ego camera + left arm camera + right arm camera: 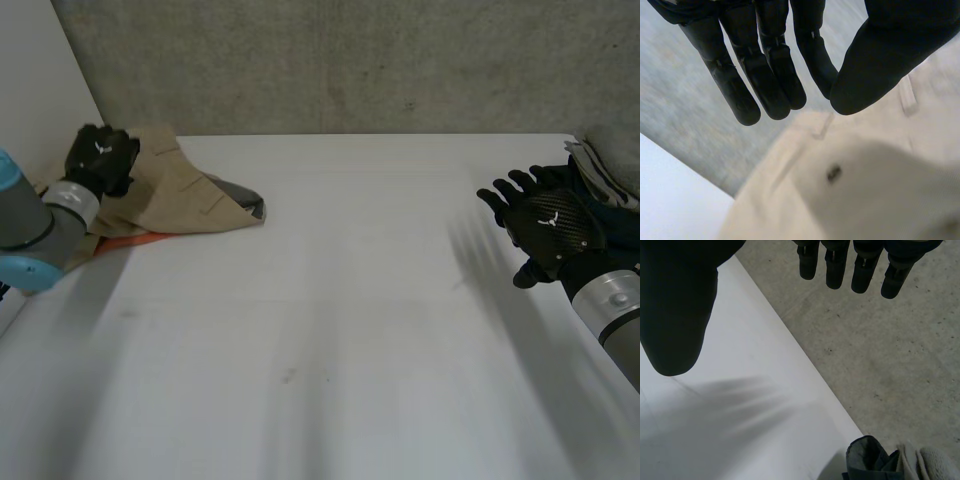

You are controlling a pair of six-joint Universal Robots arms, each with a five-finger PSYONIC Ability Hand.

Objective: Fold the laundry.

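**Right hand open, left one nearly closed over the beige garment**

On my feed the beige garment (170, 195) lies crumpled at the far left of the bench (330, 330), close to the concrete wall (350, 60). An orange cloth (125, 240) peeks out from under its near edge. A dark grey piece (243, 195) shows at the end that points toward the middle of the bench.

My left hand (100, 158) sits over the garment's outer end. In the left wrist view its fingers (775, 80) are curled and close side by side. The thumb (880, 60) angles in near their tips, with nothing pinched between. The garment lies past them, showing a dark button (834, 173) and a belt loop (907, 95). I cannot tell whether the hand touches the cloth.

My right hand (550, 225) is well apart from the beige garment, across the bench. Its fingers (835, 265) are straight and spread and its thumb (677, 315) is held wide, holding nothing. Just beyond it, farther still from the garment, a dark blue cloth (867, 457) and a pale grey cloth (930, 462) lie bunched together.
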